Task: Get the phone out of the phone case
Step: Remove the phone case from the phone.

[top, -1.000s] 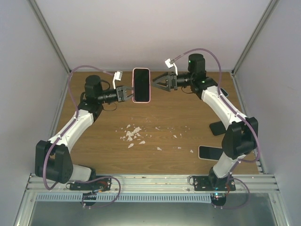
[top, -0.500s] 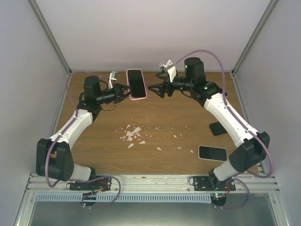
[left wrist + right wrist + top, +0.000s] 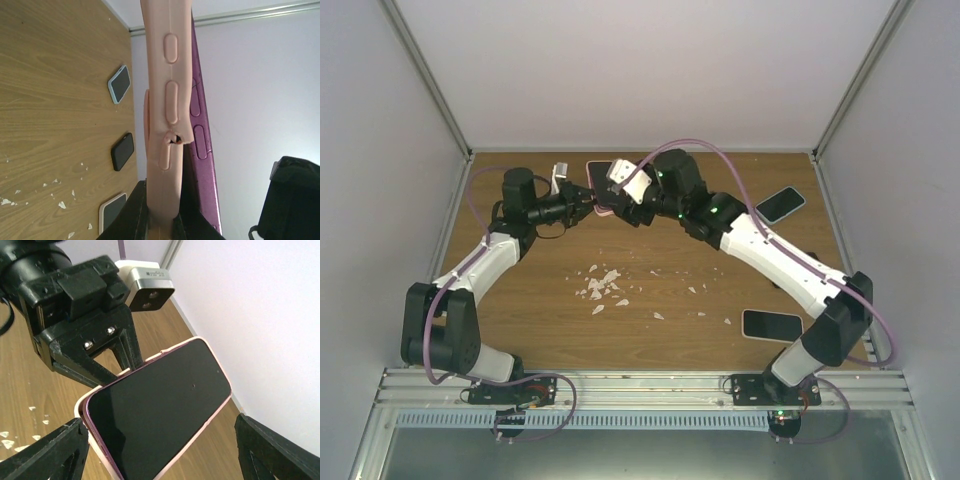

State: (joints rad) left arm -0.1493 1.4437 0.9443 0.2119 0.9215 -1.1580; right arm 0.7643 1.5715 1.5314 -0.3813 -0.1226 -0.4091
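Note:
A phone with a dark screen and purple edge sits in a pale pink phone case. The phone's edge stands apart from the case wall on one side. My left gripper is shut on the case's long side and holds it above the table's far middle. My right gripper is open, one finger on each side of the phone's screen face, not touching it. In the top view the right wrist covers part of the phone.
Loose phones lie on the wooden table at the right and near right; the left wrist view also shows a dark one. White crumbs are scattered mid-table. Grey walls close the back and sides.
The right arm has swung left across the table, and its open fingers now straddle the phone. The left gripper has turned the cased phone and drawn it slightly left.

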